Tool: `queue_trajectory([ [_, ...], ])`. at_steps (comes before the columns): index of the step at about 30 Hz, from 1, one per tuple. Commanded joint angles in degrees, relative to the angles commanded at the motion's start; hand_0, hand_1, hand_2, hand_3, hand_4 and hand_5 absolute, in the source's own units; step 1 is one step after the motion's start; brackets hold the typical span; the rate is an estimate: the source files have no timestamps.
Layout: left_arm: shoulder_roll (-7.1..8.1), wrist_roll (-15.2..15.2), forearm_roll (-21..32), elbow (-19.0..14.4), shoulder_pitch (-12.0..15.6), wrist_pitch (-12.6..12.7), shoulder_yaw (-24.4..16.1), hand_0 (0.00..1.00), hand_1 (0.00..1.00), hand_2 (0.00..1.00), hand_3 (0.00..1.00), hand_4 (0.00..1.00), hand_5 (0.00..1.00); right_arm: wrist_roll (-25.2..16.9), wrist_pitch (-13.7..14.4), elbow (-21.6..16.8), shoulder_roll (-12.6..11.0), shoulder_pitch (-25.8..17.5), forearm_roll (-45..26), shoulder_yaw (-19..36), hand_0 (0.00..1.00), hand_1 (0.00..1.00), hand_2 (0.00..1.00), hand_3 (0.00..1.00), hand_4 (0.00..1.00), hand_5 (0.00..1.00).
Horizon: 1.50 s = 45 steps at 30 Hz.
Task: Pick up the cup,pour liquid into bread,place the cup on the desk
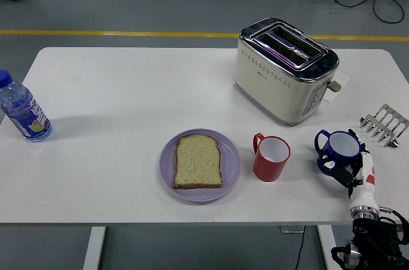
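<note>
A blue cup [342,147] stands near the table's right front corner. My right hand [346,171] reaches up from the lower right, its black fingers [333,168] curled against the cup's near side, holding it. Left of it stands a red cup [272,158], empty as far as I can see. A slice of bread [198,161] lies flat on a lilac plate [232,163] left of the red cup. My left arm is out of the picture.
A cream toaster [281,69] stands behind the cups. A metal toast rack [383,124] lies at the right edge, just behind the blue cup. A water bottle [22,112] stands at the far left. A person's feet show beyond the table.
</note>
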<state>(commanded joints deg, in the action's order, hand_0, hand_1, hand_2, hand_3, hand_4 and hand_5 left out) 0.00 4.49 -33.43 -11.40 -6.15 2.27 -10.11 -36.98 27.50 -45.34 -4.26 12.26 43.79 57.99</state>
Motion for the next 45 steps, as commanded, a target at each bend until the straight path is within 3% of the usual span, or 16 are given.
queue_trajectory([
  [1,0.0,0.0,-0.1,0.0,0.0,0.0,-0.1,0.634,0.645,0.655,0.547,0.319,0.841,0.0,0.0,0.0,0.0,0.0,-0.3,0.0,0.65,0.601,0.731,0.781,0.797,0.002],
  [6,0.0,0.0,0.0,0.0,0.0,0.0,-0.1,0.634,0.645,0.655,0.547,0.319,0.841,0.0,0.1,0.0,0.0,0.0,-1.1,0.1,0.65,0.601,0.731,0.781,0.797,0.002],
  [7,0.0,0.0,0.0,0.0,0.0,0.0,-0.1,0.635,0.645,0.655,0.548,0.318,0.838,0.0,0.2,0.0,0.0,0.0,-1.3,0.1,0.606,0.562,0.692,0.732,0.786,0.002],
  [12,0.0,0.0,0.0,0.0,0.1,0.0,0.0,0.635,0.645,0.655,0.548,0.318,0.838,0.0,0.6,-0.2,-0.1,-0.2,-2.1,0.2,0.606,0.562,0.692,0.732,0.786,0.002],
  [13,0.0,0.0,0.0,0.0,0.2,0.0,0.1,0.637,0.645,0.655,0.548,0.32,0.843,0.0,0.7,-0.2,-0.1,-0.2,-2.2,0.2,0.566,0.514,0.651,0.697,0.812,0.002],
  [18,0.0,0.0,0.1,0.0,0.4,0.0,0.3,0.637,0.645,0.655,0.548,0.32,0.843,0.0,1.2,-0.8,-0.2,-0.6,-2.5,0.6,0.566,0.514,0.651,0.697,0.812,0.002],
  [19,0.0,0.0,0.1,0.0,0.4,0.0,0.4,0.637,0.645,0.655,0.548,0.32,0.842,0.0,1.2,-1.0,-0.3,-0.7,-2.5,0.7,0.499,0.446,0.591,0.668,0.795,0.002],
  [24,0.0,0.0,0.1,0.0,0.6,0.0,0.5,0.637,0.645,0.655,0.548,0.32,0.842,0.0,1.7,-3.1,-0.7,-1.4,-1.6,1.4,0.499,0.446,0.591,0.668,0.795,0.002],
  [25,0.0,0.0,0.1,0.0,0.7,0.0,0.5,0.637,0.644,0.655,0.547,0.319,0.841,0.0,1.8,-3.6,-0.9,-1.5,-1.4,1.5,0.455,0.408,0.56,0.66,0.676,0.002],
  [36,0.0,0.1,0.1,0.1,1.1,0.0,0.7,0.636,0.646,0.655,0.548,0.32,0.842,1.3,4.1,-14.2,-3.0,-3.7,5.4,4.1,0.514,0.389,0.511,0.64,0.613,0.002],
  [37,0.0,0.1,0.1,0.1,1.1,0.0,0.7,0.638,0.646,0.655,0.547,0.319,0.838,2.2,4.5,-16.0,-3.5,-4.0,6.8,4.7,0.478,0.331,0.456,0.468,0.657,0.002],
  [38,0.0,0.1,0.1,0.1,1.1,0.0,0.7,0.638,0.646,0.655,0.547,0.319,0.838,2.5,4.7,-17.1,-3.7,-4.1,7.5,5.0,0.478,0.331,0.456,0.468,0.657,0.002],
  [42,0.0,0.1,0.0,0.0,1.0,0.0,0.5,0.638,0.646,0.655,0.547,0.319,0.838,7.7,4.2,-23.0,-4.8,-4.7,12.3,7.6,0.478,0.331,0.456,0.468,0.657,0.002],
  [43,0.0,0.1,-0.1,0.0,0.9,0.0,0.3,0.637,0.646,0.655,0.549,0.32,0.841,9.6,3.5,-24.7,-5.4,-4.9,13.7,8.3,0.421,0.279,0.447,0.483,0.762,0.002],
  [45,0.0,0.1,-0.2,0.0,0.7,0.0,0.1,0.637,0.646,0.655,0.549,0.32,0.841,13.4,3.0,-28.2,-6.4,-5.0,16.1,9.2,0.421,0.279,0.447,0.483,0.762,0.002],
])
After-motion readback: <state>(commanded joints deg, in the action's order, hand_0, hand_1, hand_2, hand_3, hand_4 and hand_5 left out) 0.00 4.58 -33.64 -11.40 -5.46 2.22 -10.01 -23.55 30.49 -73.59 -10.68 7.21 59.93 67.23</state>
